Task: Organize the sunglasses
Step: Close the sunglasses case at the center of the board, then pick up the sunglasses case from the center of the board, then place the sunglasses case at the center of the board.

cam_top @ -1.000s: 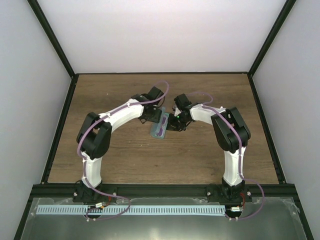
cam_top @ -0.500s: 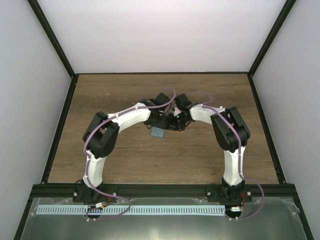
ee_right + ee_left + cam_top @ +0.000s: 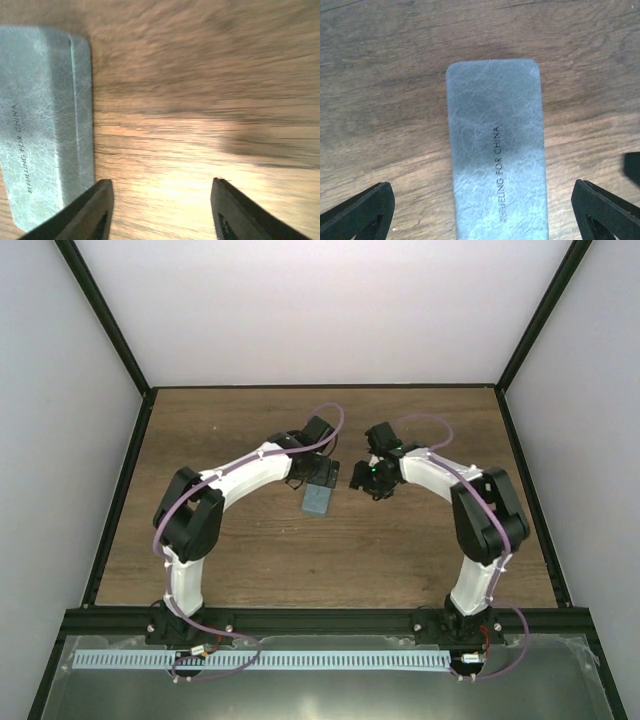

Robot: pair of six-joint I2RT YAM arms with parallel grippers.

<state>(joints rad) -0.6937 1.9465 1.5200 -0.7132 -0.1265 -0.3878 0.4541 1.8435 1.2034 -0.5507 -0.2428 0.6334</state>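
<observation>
Left end effector (image 3: 481, 186), spread, is straddling the case (image 3: 495, 140), clear of its long edges. Right end effector (image 3: 161, 182), spread, is hovering over worktop (image 3: 200, 125) beside it. Open earlier, the case is now lying shut, sunglasses out of sight.

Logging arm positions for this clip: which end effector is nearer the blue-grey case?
Left. The left end effector sits directly over the case, jaws open either side of it. The right end effector is off to the case's right, open and apart.

Case (image 3: 495, 150) cut off below (right wrist view's table (image 3: 200, 75) blurred).
</observation>
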